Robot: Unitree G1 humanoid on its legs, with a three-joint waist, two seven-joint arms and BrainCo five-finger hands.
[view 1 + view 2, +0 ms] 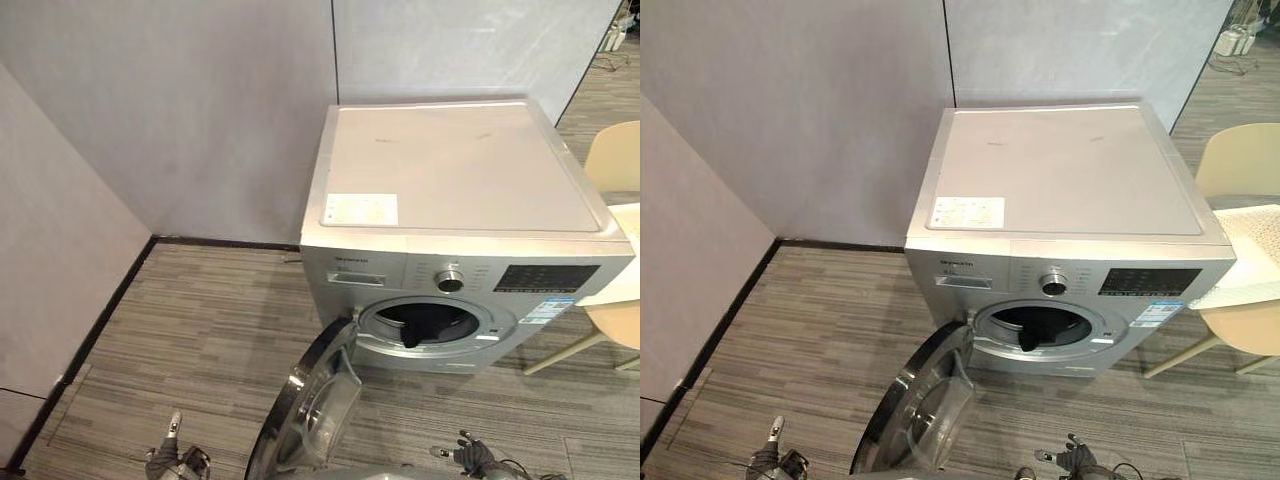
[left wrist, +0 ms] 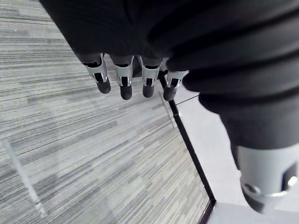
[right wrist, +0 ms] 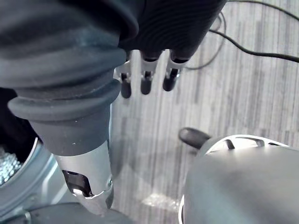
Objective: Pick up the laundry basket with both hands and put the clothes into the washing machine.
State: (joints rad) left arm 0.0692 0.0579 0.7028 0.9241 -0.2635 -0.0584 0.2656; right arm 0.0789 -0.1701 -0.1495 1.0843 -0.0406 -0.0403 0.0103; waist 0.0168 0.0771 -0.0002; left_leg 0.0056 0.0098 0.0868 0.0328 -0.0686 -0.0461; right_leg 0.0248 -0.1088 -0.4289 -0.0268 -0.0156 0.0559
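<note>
Loading looks done: clothes [image 1: 428, 324] sit in the open washer [image 1: 455, 180], centre right; left hand [image 1: 163, 458] and right hand [image 1: 472, 456] hang below, fingers [image 2: 124, 81] straight, empty.

Left hand [image 2: 125, 79]: I see its fingers [image 2: 148, 80] hanging straight, holding nothing.
Thumb [image 2: 264, 182]: set apart, at four o'clock of the fingers.
Floor [image 2: 93, 154]: grey striped boards beyond the fingertips.
Black skirting [image 2: 189, 144]: runs from the fingertips toward five o'clock, with a pale wall [image 2: 210, 126] alongside.
</note>
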